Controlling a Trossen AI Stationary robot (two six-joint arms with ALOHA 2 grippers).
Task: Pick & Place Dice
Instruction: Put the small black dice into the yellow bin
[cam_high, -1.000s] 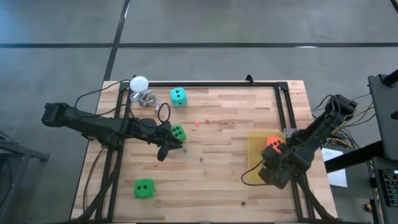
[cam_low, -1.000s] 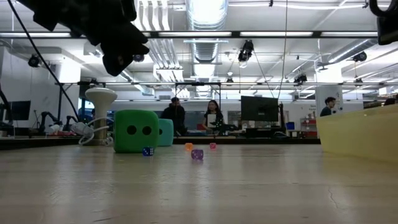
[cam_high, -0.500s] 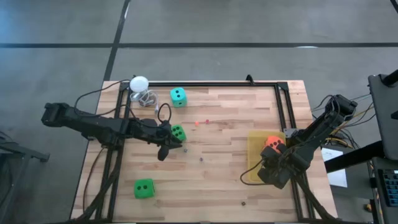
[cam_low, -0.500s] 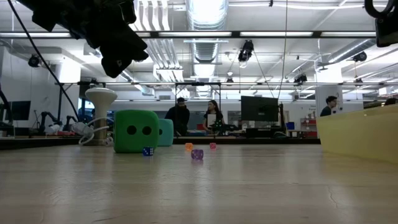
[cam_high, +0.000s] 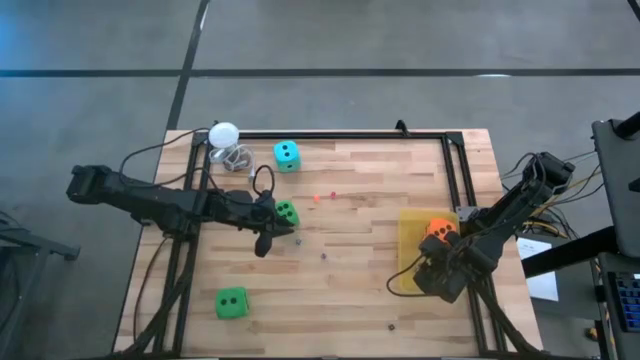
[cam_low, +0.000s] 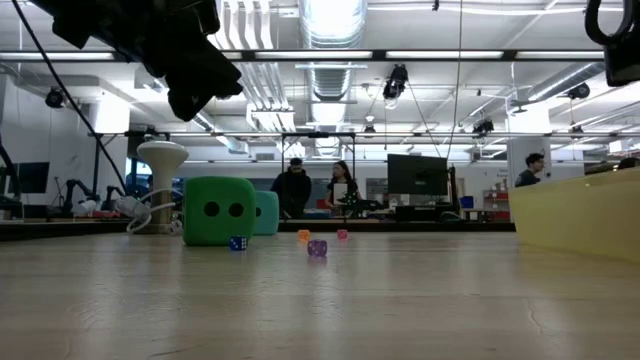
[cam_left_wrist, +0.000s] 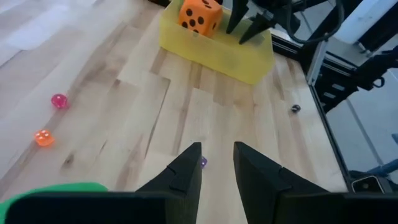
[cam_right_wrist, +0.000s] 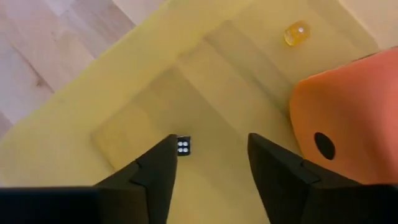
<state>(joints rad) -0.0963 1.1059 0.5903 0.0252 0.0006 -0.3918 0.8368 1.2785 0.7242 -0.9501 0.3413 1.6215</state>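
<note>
Wooden slat surface (cam_high: 350, 250) with a black frame, big lab room behind with people standing far off by monitors. Yellow tray (cam_high: 410, 228) sits at the right side of the surface.

Progress: looks like one of four big dice done. Orange-red die (cam_high: 438, 230) is in the yellow tray, next to the right tool (cam_high: 432, 272). In the right wrist view the right tool (cam_right_wrist: 211, 163) hangs over the tray floor with fingers spread and nothing between them; a tiny black die (cam_right_wrist: 183, 147) and a small yellow die (cam_right_wrist: 296, 33) lie on the tray floor, so some small ones seem dropped in too.

Left to do: teal die (cam_high: 287, 154) near the far edge beside the white ball (cam_high: 224, 133), green die (cam_high: 287, 213) mid-surface, second green die (cam_high: 231, 302) near the front-left edge. All three on bare wood, well apart from the tray. Tiny dice also loose on the wood: orange one (cam_left_wrist: 43, 137), pink one (cam_left_wrist: 59, 101), purple one (cam_left_wrist: 203, 162).

Left tool (cam_high: 270, 238) sits just beside the mid-surface green die, raised off the wood per the low view. Its fingers (cam_left_wrist: 186, 169) are narrowly apart, gripping nothing. Judgement: that green die is probably the next pick for the left arm.
</note>
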